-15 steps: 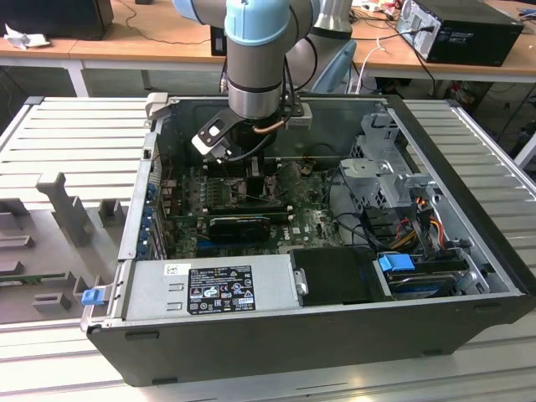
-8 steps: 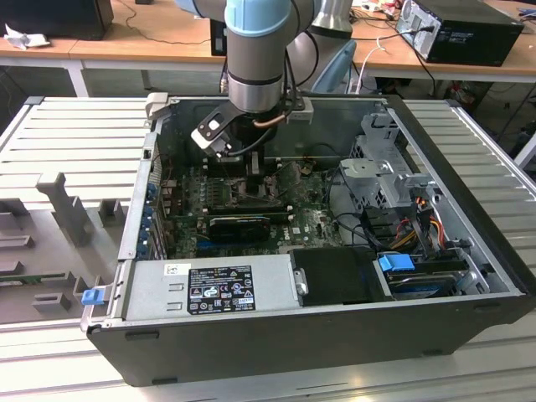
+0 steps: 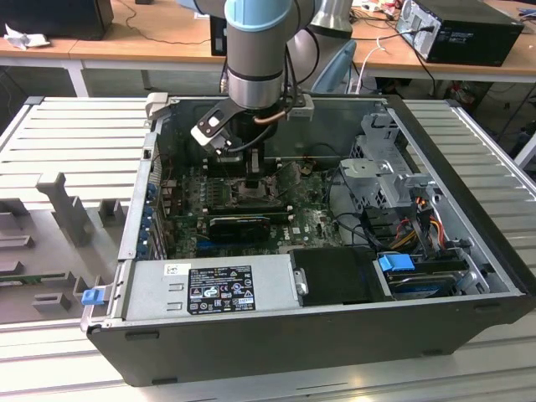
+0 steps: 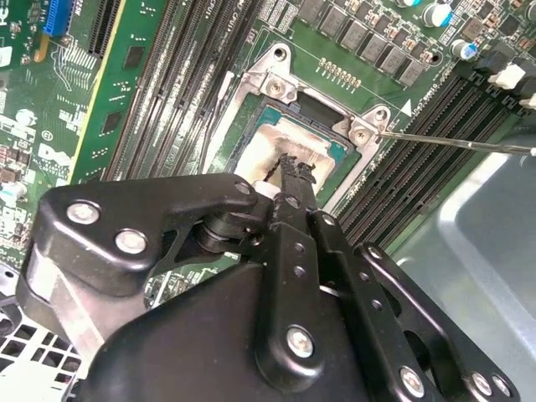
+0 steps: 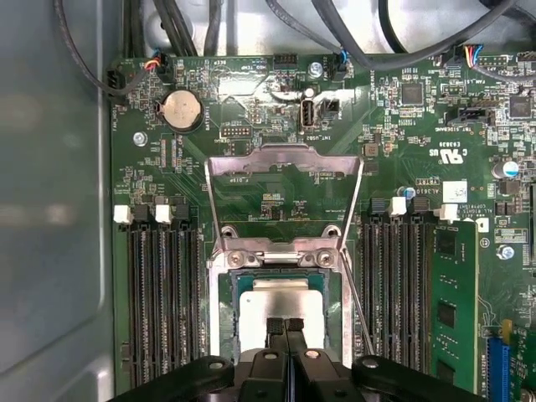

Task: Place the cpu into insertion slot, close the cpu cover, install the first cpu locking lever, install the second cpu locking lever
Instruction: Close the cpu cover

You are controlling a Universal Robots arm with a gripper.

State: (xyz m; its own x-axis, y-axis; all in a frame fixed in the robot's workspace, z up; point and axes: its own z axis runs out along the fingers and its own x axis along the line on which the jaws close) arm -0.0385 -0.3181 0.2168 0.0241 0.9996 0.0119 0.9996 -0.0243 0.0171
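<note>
While pincer (image 5: 286,325) hovers closed, cpu (image 5: 280,297) lies part-hidden — seated | cpu cover (image 5: 285,159) (raised)

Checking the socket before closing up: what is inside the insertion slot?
The cpu lies in the insertion slot, pale face up, with the cpu cover standing open. The gripper hides part of the chip, and the contacts beneath the chip cannot be seen.
</note>
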